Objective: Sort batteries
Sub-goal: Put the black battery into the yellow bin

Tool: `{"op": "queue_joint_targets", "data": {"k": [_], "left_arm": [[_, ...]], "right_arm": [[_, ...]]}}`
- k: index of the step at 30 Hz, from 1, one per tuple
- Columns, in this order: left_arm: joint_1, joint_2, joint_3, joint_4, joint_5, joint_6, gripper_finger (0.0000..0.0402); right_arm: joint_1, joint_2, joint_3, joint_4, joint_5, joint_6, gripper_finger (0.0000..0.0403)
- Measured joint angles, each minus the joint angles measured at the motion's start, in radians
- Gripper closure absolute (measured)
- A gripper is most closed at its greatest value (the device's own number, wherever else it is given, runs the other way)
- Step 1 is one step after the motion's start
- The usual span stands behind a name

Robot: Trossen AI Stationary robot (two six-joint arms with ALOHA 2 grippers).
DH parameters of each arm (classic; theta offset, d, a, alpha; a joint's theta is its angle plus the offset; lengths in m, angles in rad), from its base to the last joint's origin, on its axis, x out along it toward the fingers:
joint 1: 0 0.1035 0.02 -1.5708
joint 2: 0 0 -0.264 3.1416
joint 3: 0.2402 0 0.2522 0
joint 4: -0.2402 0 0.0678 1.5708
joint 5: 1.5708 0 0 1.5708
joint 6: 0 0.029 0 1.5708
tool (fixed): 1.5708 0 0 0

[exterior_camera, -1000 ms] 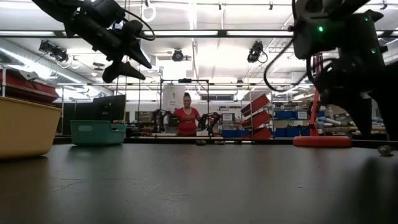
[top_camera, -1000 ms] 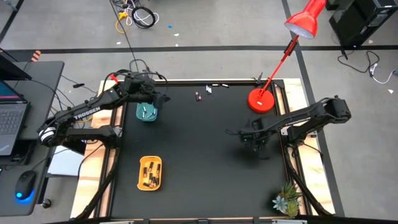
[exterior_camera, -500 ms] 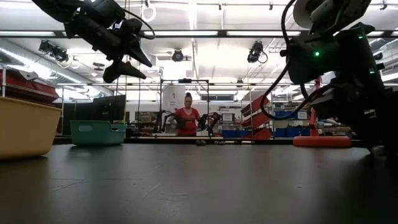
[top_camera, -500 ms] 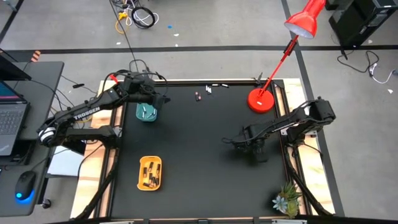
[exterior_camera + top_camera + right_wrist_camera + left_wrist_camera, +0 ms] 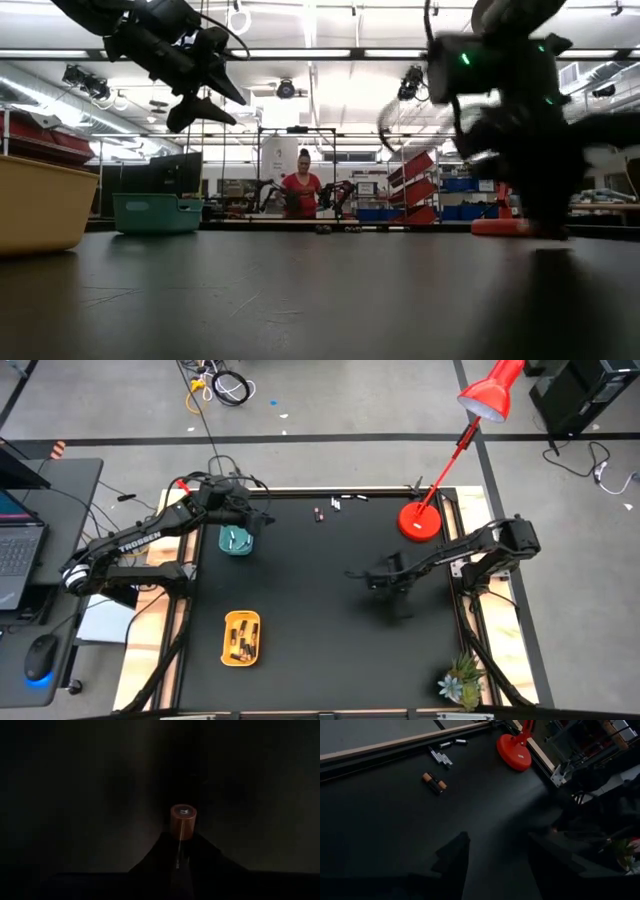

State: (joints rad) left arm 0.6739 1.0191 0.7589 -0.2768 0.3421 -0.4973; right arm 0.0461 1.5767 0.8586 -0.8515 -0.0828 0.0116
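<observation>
My right gripper (image 5: 375, 577) is over the middle right of the black table and is shut on a copper-topped battery (image 5: 183, 822). My left gripper (image 5: 258, 520) hangs open above the teal tray (image 5: 236, 541) at the far left, its fingers (image 5: 454, 862) empty. A yellow tray (image 5: 241, 637) at the near left holds several batteries. A few loose batteries (image 5: 320, 514) lie on the table near its far edge, and they also show in the left wrist view as batteries (image 5: 435, 782). My right gripper pinches the battery between its two fingers (image 5: 165, 852). The battery's copper-coloured end (image 5: 183, 815) sticks out past the fingertips, so the battery lies along the fingers. Whether it is clear of the table I cannot tell.
A red lamp stands with its base (image 5: 420, 521) at the far right of the table, and its arm leans out beyond the far right corner. A small plant (image 5: 460, 685) sits at the near right corner. A person (image 5: 300, 195) stands in the room beyond the table.
My right gripper has shut on the battery that lay on the table at the right. It has carried that battery toward the table's left edge.
</observation>
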Motion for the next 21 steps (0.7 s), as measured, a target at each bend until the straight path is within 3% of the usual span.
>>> {"op": "queue_joint_targets", "data": {"k": [7, 10, 14, 21], "left_arm": [[0.000, 0.001, 0.000, -0.003, 0.000, 0.017, 0.0199], [-0.006, 0.008, 0.000, 0.031, 0.058, 0.035, 0.0199], [-0.056, 0.043, 0.000, 0.173, 0.120, 0.086, 0.0199], [-0.140, 0.119, 0.000, 0.479, 0.105, 0.095, 0.0199]], "right_arm": [[-0.040, -0.031, 0.101, 0.029, 0.071, 0.058, 0.0364], [-0.073, -0.029, 0.169, 0.108, 0.089, 0.086, 0.0364], [-0.138, -0.025, 0.267, 0.293, 0.090, 0.197, 0.0364], [-0.236, -0.023, 0.397, 0.488, 0.082, 0.332, 0.0364]]}}
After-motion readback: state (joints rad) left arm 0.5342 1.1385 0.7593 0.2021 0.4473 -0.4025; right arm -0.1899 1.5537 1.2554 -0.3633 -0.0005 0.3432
